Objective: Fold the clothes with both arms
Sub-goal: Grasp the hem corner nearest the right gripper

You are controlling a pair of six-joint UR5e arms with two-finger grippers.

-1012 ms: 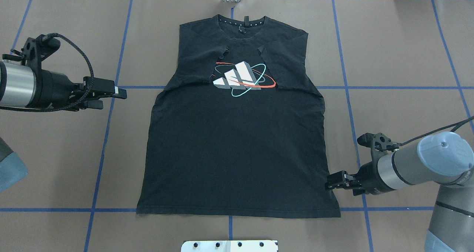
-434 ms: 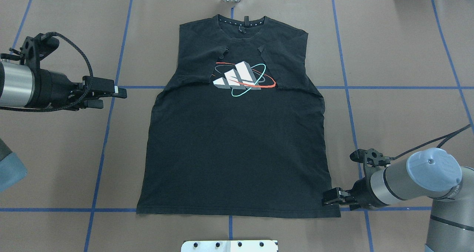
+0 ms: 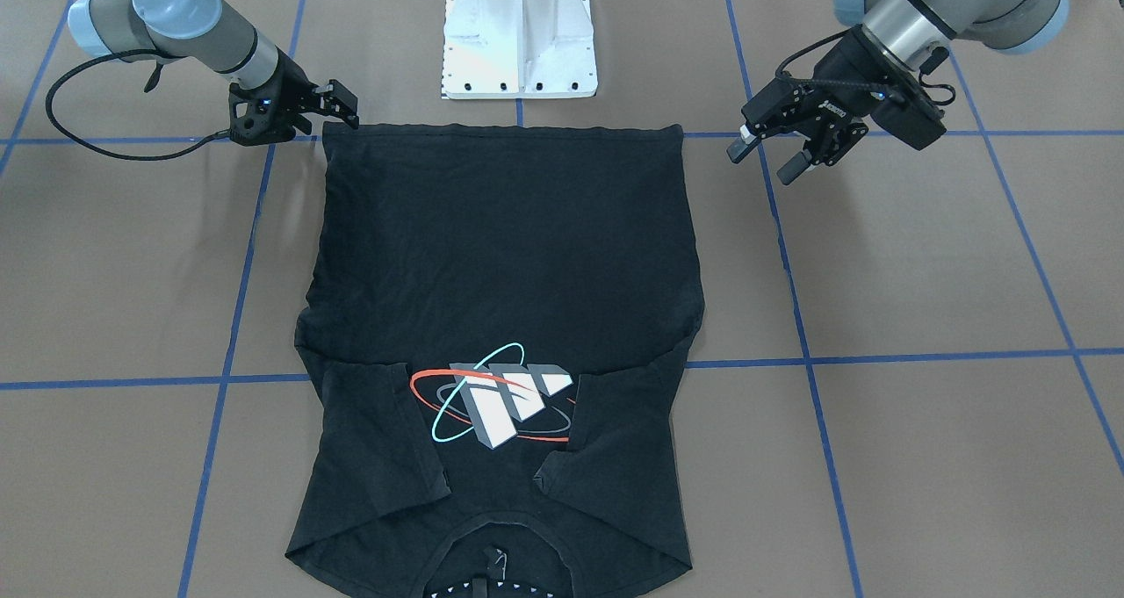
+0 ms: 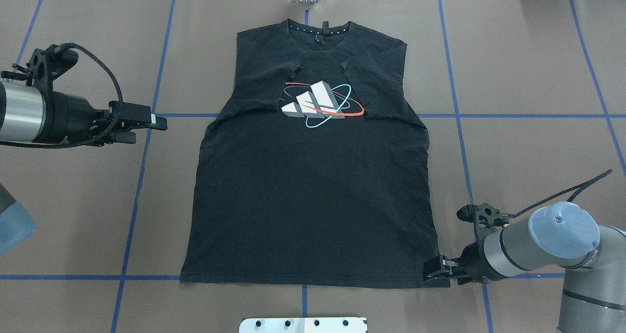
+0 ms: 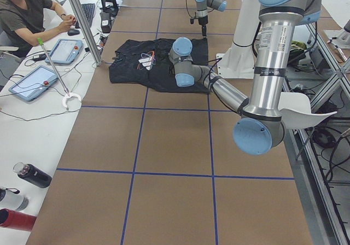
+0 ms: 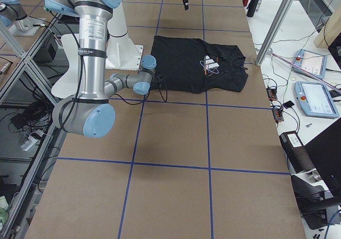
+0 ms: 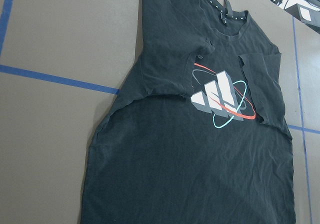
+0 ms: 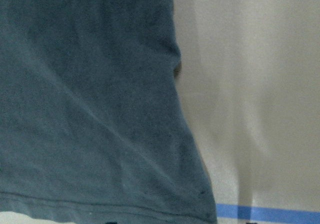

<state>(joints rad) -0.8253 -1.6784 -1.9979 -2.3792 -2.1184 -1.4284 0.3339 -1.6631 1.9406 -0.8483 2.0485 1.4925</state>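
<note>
Lying flat: the black T-shirt (image 4: 313, 201) is spread print-up on the brown table (image 4: 538, 78), directly in front of the white base (image 3: 520, 36).
Long axis: it runs straight away from the base, with the hem at the edge nearest the base and the collar at the far end.
Sleeves: both are folded inward over the chest, on either side of the logo (image 4: 318, 103).
Right arm (image 3: 167, 10): it reaches low across the table to the hem corner on the base's right side.
Left arm (image 3: 948, 1): it is held off to the base's left side, well clear of the cloth.
Left gripper (image 3: 762, 164): its jaws are spread wide with nothing between them, and it touches nothing.
Right gripper (image 4: 430, 269): it sits right at the hem corner with its jaws wide apart; whether the fingertips touch the cloth cannot be told.
Wrist view, right: the hem corner lies flat, with bare table beside it.
</note>
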